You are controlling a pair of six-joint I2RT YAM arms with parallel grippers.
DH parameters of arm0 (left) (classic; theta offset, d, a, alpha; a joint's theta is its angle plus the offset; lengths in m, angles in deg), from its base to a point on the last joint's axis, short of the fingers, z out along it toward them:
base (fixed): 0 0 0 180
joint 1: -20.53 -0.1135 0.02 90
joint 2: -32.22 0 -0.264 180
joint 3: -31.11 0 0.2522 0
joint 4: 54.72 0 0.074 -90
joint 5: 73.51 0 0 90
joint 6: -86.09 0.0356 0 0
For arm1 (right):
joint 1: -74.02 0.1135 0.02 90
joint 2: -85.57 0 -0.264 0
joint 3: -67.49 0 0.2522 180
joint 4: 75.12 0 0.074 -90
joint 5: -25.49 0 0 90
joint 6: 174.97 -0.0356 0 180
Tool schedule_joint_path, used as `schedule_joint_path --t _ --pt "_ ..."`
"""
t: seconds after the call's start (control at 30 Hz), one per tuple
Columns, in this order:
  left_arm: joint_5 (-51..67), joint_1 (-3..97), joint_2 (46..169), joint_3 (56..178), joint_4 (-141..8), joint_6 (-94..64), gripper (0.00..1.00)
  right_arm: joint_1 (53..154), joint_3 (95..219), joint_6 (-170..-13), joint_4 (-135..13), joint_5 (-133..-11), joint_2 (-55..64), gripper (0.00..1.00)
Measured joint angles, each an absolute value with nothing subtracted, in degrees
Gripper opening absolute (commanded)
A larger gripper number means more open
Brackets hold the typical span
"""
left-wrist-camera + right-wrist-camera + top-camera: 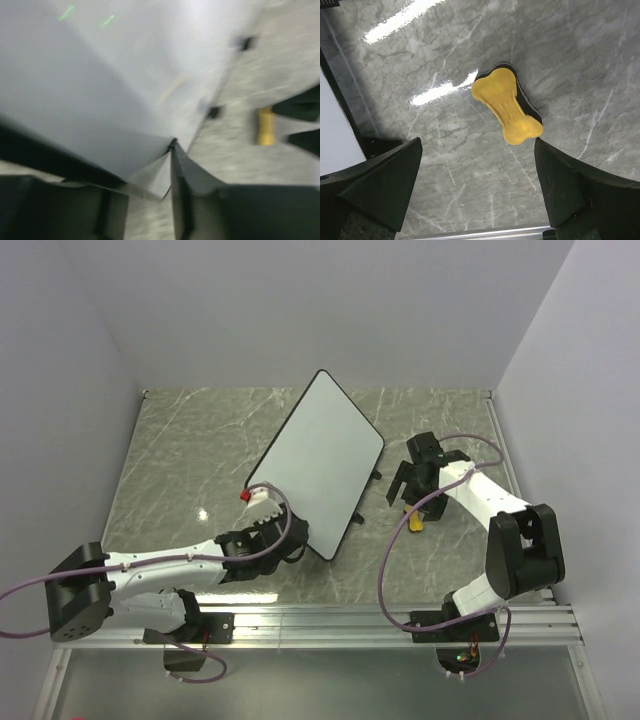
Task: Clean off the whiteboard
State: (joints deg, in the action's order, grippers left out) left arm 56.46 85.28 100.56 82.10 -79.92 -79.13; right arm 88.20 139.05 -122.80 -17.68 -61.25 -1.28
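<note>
The whiteboard is a white rectangle with a thin black rim, lying askew mid-table, and its face looks plain white from above. My left gripper is at its near left corner. The left wrist view is blurred: the whiteboard fills the upper left, its corner lies between the jaws of my left gripper, and its edge meets the right fingertip. My right gripper stands wide open and holds nothing. Just beyond its fingers the yellow bone-shaped eraser lies on the table.
The grey marble table is walled on three sides. Small black feet stick out along the board's right edge. A small red piece shows by the left gripper. A metal rail runs along the near edge.
</note>
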Motion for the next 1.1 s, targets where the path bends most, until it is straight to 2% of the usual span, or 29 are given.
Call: schedule_joint_path --t 0.37,0.43,0.53,0.57,0.63,0.67,0.77,0.93,1.1 --pt "60.4 90.7 103.0 84.7 -93.0 -86.6 0.41 88.0 137.1 -123.0 -18.9 -62.4 -1.2 1.0" --pt "60.8 91.6 103.1 85.7 -95.5 -87.5 0.45 88.0 137.1 -123.0 -19.1 -62.4 -1.2 1.0" --pt "61.0 92.5 103.2 87.7 -101.9 -87.6 0.55 88.0 137.1 -123.0 -19.3 -62.4 -1.2 1.0" --pt "60.9 92.8 103.3 88.6 -104.9 -87.2 0.64 88.0 137.1 -123.0 -19.4 -62.4 -1.2 1.0" --pt "61.0 93.1 103.3 90.5 -111.8 -85.6 0.7 88.0 137.1 -123.0 -19.4 -62.4 -1.2 1.0" --pt "61.2 93.2 103.3 91.5 -114.6 -85.3 0.78 88.0 137.2 -123.0 -19.4 -62.4 -1.1 1.0" --pt "62.0 93.3 103.2 95.4 -120.7 -83.5 0.92 88.0 137.2 -123.0 -19.4 -62.3 -0.4 1.0" --pt "64.4 93.3 102.6 102.7 -125.7 -79.7 0.99 88.0 138.7 -123.2 -19.7 -62.3 0.5 1.0" --pt "65.9 93.3 102.7 114.4 -130.1 -75.2 0.99 88.0 139.8 -123.4 -20.7 -63.5 1.6 1.0"
